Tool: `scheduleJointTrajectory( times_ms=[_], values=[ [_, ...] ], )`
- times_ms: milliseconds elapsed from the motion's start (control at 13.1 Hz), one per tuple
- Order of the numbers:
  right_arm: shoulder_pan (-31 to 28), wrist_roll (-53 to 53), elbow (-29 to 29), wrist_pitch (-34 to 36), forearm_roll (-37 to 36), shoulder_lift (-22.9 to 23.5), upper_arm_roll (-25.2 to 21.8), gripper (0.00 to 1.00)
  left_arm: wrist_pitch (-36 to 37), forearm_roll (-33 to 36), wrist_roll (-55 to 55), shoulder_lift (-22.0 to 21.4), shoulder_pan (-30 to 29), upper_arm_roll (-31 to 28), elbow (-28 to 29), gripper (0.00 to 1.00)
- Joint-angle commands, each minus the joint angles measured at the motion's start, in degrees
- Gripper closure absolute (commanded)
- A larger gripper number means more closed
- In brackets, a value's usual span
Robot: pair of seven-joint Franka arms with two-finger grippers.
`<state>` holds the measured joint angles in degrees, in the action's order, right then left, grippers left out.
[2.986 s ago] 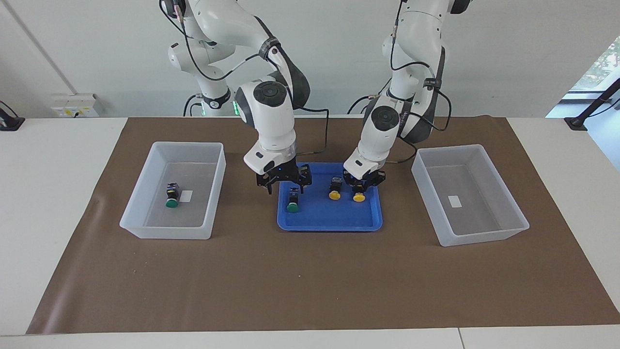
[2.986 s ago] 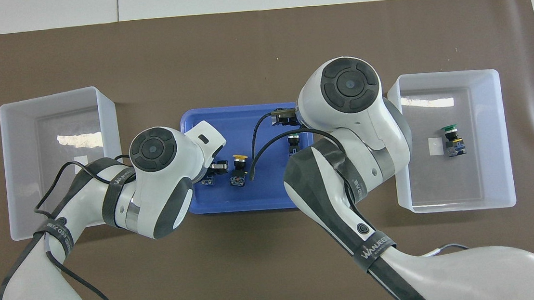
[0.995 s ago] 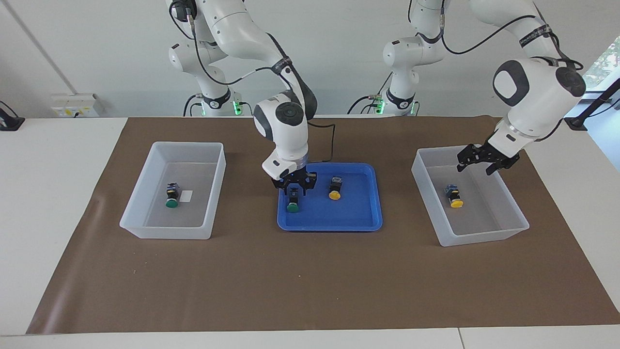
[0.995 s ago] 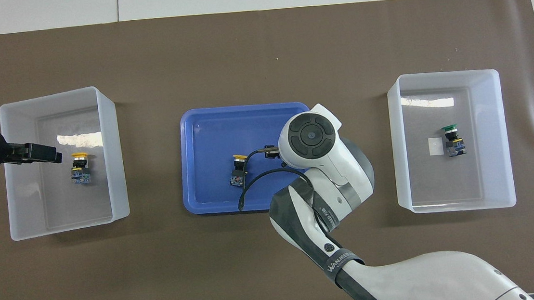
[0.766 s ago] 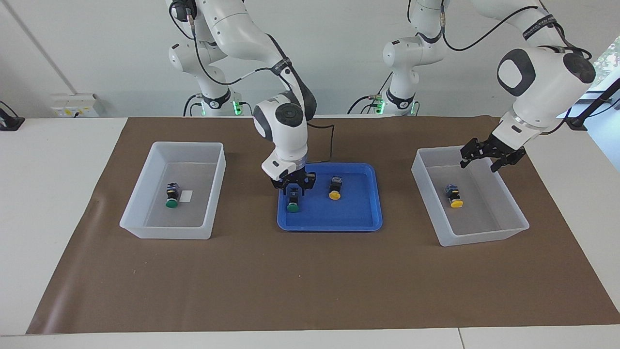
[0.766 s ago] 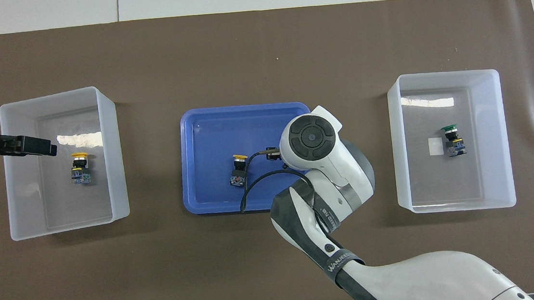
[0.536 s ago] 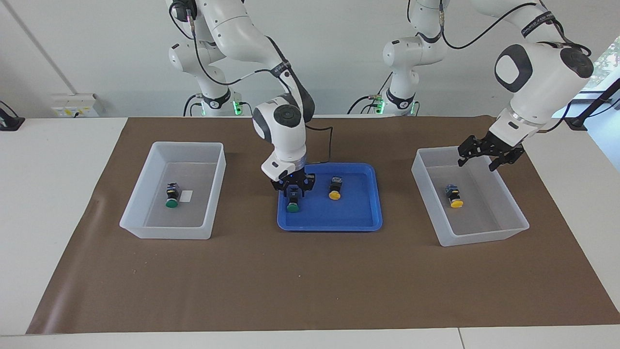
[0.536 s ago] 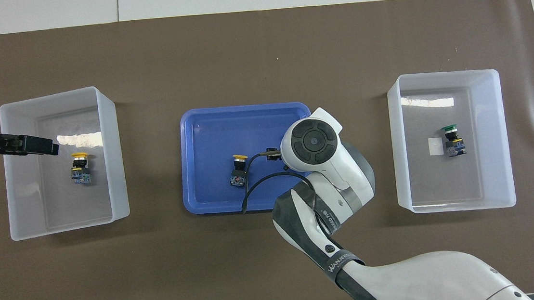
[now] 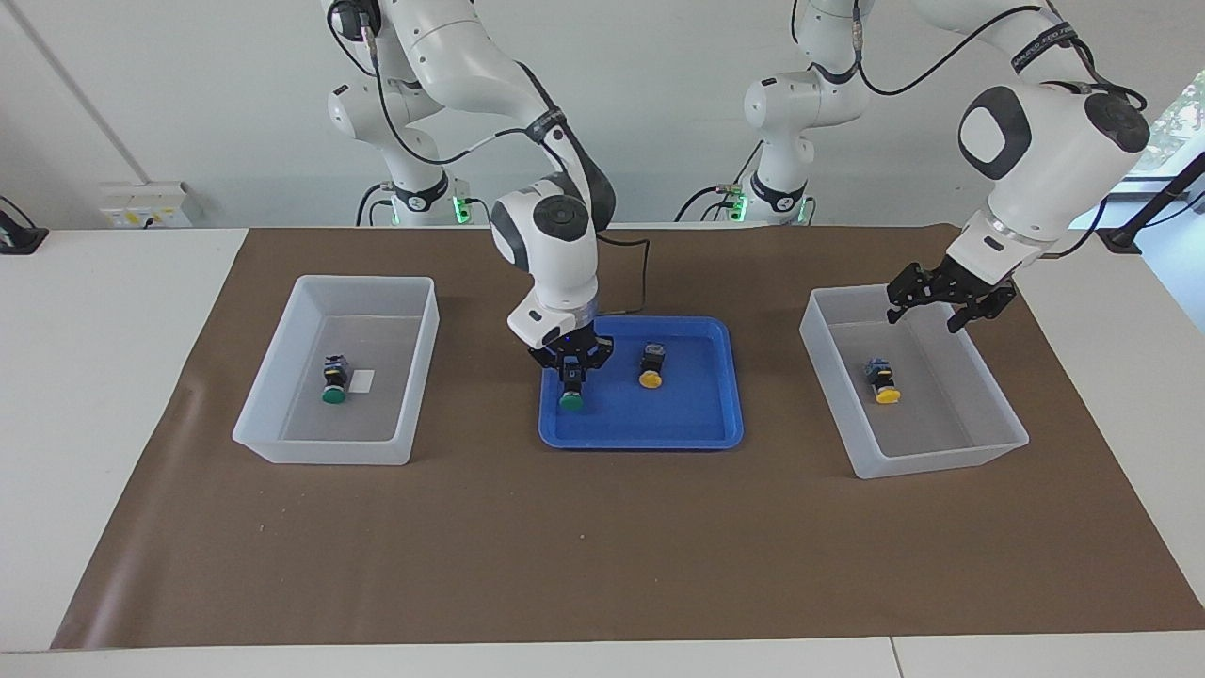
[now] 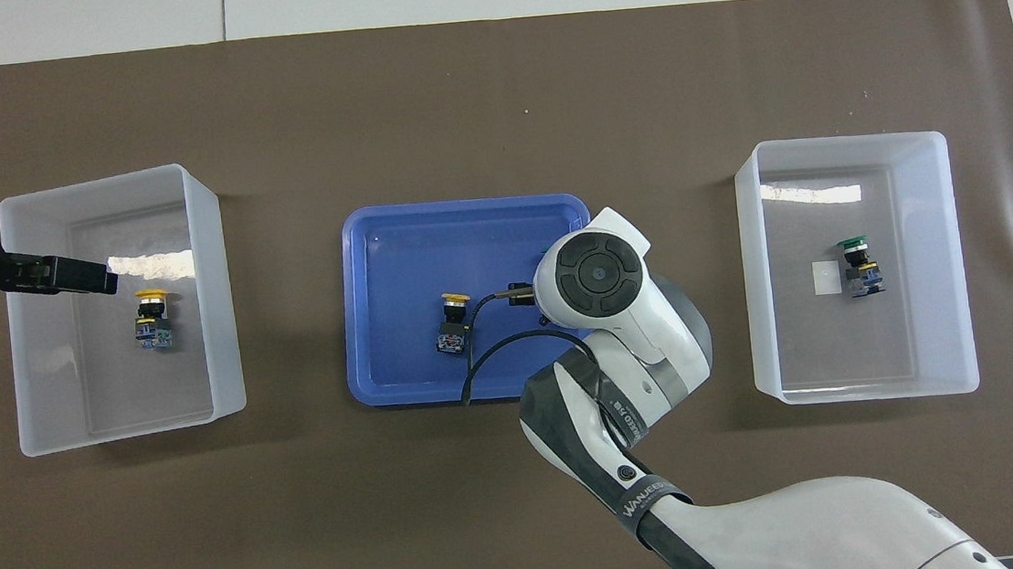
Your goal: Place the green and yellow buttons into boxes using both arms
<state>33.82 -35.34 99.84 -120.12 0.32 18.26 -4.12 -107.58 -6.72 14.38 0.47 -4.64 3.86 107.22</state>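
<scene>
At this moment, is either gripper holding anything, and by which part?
The right gripper is shut on the black body of the green button in the blue tray, cap pointing away from the robots. The left gripper is open and empty over its box.

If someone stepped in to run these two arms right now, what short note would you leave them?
Right gripper: down in the blue tray, shut on the green button there.
Left gripper: open, over the box at the left arm's end.
Done: one yellow button lies in that box; one green button lies in the other box, at the right arm's end.
Left: carry the gripped green button to the box with the green one, then move the tray's yellow button to the box with the yellow one.
</scene>
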Motion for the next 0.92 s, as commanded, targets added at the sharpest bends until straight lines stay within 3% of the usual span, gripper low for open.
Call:
scheduleJointTrajectory(
  times_ms=[0, 306, 459, 613, 842],
  values=[
    [-5.67, 6.12, -5.88, 11.47, -0.23, -4.36, 0.25, 1.00, -0.43, -0.84, -6.70, -0.56, 3.13, 0.71, -0.17, 0.00],
    [-18.14, 25.88, -2.64, 19.92, -0.85, -9.20, 0.08, 1.00, -6.48, -0.75, -22.70, 1.36, 16.12, 0.71, 0.18, 0.00],
    [-23.94, 34.33, 3.48, 19.06, -1.02, -11.92, 0.08, 1.00, -10.96, -0.75, -30.69, 4.26, 24.11, 0.71, 0.45, 0.00],
    [-28.88, 40.76, 14.37, 9.60, -1.02, -15.52, 0.08, 1.00, -15.36, 0.73, -33.54, 8.12, 30.72, 0.63, 0.71, 0.00],
    [-29.95, 41.40, 29.14, -4.37, -1.02, -20.36, 0.08, 1.00, -21.33, 4.96, -34.86, 10.76, 34.43, 0.63, 4.83, 0.00]
  ],
)
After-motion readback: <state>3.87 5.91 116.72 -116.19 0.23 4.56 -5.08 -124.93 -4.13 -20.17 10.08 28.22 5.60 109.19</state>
